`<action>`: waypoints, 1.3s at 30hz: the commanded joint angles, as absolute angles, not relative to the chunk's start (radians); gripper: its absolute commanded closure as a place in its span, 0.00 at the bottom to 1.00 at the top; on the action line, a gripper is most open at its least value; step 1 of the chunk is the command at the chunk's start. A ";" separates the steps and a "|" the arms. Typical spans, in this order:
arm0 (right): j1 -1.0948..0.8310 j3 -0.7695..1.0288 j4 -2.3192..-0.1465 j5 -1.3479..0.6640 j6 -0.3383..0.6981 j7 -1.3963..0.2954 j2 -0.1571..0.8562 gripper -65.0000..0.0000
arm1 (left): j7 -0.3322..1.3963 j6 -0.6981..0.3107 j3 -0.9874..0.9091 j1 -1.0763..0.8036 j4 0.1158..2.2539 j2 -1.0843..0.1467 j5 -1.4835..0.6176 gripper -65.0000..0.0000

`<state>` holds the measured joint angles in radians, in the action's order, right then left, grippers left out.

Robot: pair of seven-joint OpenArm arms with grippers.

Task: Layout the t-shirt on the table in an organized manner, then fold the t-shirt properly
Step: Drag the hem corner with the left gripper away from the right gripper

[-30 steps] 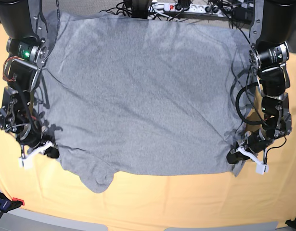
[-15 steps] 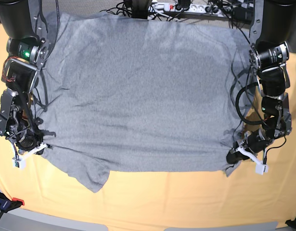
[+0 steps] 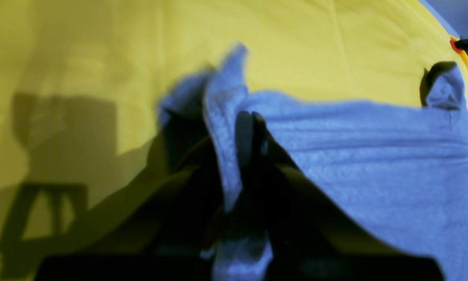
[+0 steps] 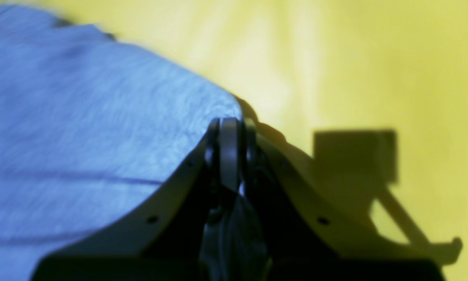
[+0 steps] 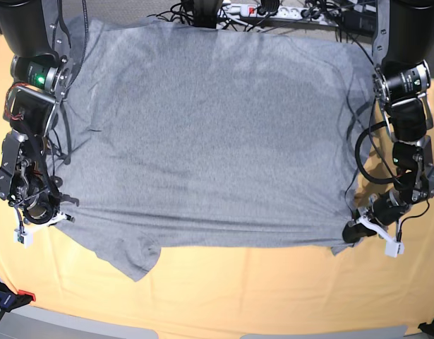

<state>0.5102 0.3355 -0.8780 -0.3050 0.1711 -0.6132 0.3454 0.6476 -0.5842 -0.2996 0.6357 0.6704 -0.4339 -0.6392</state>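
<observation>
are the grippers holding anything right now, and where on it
Both hold the t-shirt. The left gripper is shut on a bunched corner of its edge; the right gripper is shut on the other end of the same edge, with the cloth stretched between them.

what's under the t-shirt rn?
Only the table, whose yellow cloth shows around the t-shirt. The shirt is held up at its near edge and shows no lump, but anything thin beneath it, and its underside, is covered and cannot be seen.

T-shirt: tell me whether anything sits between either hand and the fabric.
Nothing visible does. The left hand and the right hand are each shut directly on an edge of the t-shirt, stretched over the table.
</observation>
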 commanded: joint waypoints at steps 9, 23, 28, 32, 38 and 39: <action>0.543 0.340 -0.899 -0.290 0.300 -0.588 0.365 0.99 | 0.608 -0.585 -0.305 0.674 0.686 -0.455 -0.706 0.82; 0.540 0.340 -0.899 -0.287 0.300 -0.596 0.366 0.62 | 0.756 -0.537 -0.305 0.745 0.686 -0.480 -0.734 0.24; 0.541 0.340 -0.899 -0.287 0.300 -0.596 0.366 0.62 | 0.589 -0.348 -0.305 0.745 0.686 -0.487 -0.510 0.24; 0.540 0.340 -0.899 -0.287 0.300 -0.605 0.366 0.62 | 0.511 -0.174 -0.305 0.743 0.686 -0.482 -0.414 0.24; 0.541 0.340 -0.899 -0.287 0.316 -0.622 0.366 0.62 | 0.497 -0.178 -0.301 0.737 0.685 -0.455 -0.377 0.24; 0.541 0.340 -0.899 -0.287 0.316 -0.626 0.366 0.62 | 0.491 -0.177 -0.301 0.736 0.685 -0.445 -0.360 0.24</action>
